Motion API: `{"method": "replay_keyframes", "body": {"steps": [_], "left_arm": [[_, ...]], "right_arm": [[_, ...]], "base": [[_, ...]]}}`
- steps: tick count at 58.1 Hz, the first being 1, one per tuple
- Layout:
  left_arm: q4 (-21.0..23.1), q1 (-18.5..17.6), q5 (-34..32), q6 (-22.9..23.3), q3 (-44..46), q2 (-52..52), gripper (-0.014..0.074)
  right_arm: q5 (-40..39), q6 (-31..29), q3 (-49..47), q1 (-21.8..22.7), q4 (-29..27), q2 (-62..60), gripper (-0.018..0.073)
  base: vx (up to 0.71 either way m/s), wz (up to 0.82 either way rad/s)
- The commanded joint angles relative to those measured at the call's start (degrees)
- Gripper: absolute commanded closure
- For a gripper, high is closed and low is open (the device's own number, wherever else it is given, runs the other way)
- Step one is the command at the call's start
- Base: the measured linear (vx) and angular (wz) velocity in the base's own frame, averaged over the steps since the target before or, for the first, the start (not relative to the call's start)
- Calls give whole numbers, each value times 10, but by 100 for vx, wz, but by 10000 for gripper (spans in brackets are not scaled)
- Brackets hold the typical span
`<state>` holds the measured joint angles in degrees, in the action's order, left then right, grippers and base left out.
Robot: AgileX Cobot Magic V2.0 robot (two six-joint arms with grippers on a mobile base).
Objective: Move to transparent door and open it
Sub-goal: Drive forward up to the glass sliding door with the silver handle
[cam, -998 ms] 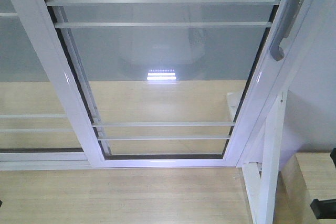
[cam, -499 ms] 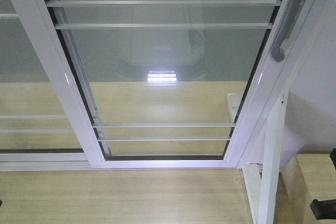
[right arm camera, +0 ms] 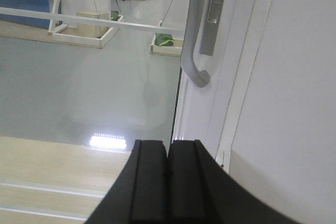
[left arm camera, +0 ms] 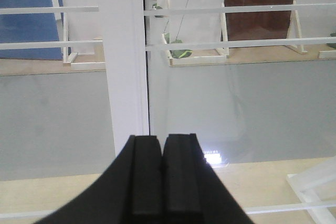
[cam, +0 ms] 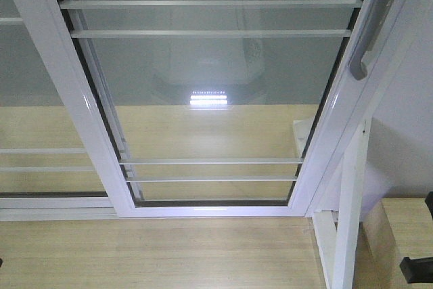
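Against 1 s before, the transparent door (cam: 210, 86) sat slightly lower in the front view; the left end effector (left arm camera: 163, 177) and right end effector (right arm camera: 168, 182) were each shut.

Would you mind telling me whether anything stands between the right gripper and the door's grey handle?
Nothing visible does. In the right wrist view, only open space separates the shut right gripper from the grey handle above it, on the frame of the transparent door.

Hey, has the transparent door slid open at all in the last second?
No. The transparent door keeps the same spot against the white post; the whole front view just shifted slightly downward.
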<state>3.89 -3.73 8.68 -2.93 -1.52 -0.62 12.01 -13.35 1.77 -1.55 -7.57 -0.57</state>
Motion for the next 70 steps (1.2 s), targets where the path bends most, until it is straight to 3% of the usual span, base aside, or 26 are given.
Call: {"method": "replay_keyframes", "body": {"steps": [1,12,33,43,52,60,70], "left_arm": [[1,-2,-48,5,-17,-8,594],[1,-2,-53,5,-17,-8,594],[2,-2,-122,5,-17,-8,594],[2,-2,-220,5,7,-7,594],[2,-2,-227,5,90,7,594],[1,-2,-225,5,186,80,594],[1,-2,-226,3,283,224,594]], "right_arm": [[-46,-2,8,1,1,0,559],[-75,-2,8,1,2,0,559],[-281,-2,6,1,-1,0,559],[-216,11,-54,1,3,1,559],[-129,-22,-162,1,6,38,559],[-134,-34,-248,1,6,120,559],[-199,-41,-306,1,6,254,559]], "base": [[0,0],[0,0],[0,0],[0,0],[0,0],[0,0],[0,0]]}}
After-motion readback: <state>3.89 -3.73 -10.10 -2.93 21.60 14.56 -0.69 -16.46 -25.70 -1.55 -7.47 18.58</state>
